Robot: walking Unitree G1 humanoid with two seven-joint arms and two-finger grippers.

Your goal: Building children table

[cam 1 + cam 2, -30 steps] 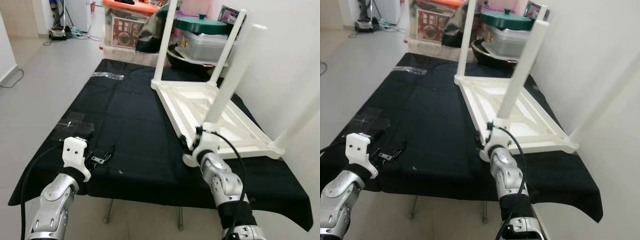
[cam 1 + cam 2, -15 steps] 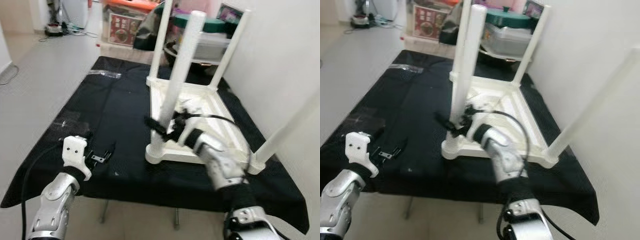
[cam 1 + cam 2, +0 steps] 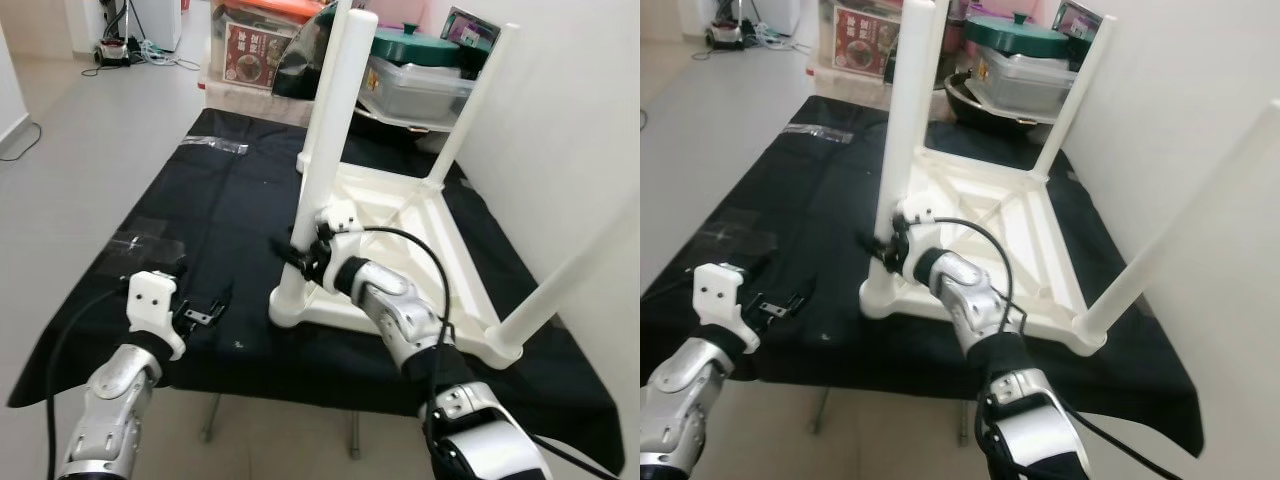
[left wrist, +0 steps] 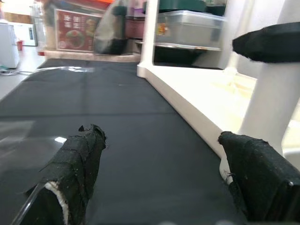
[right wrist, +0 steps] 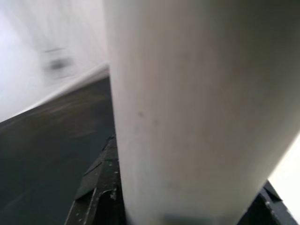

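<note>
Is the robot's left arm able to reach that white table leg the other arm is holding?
Probably yes: the open left gripper faces the white leg across bare black cloth, nothing between.

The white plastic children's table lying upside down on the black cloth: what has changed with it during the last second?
The right gripper, shut on the near-left leg, has swung the white plastic table round toward the robot's left. The left gripper stays open above the black cloth.
</note>
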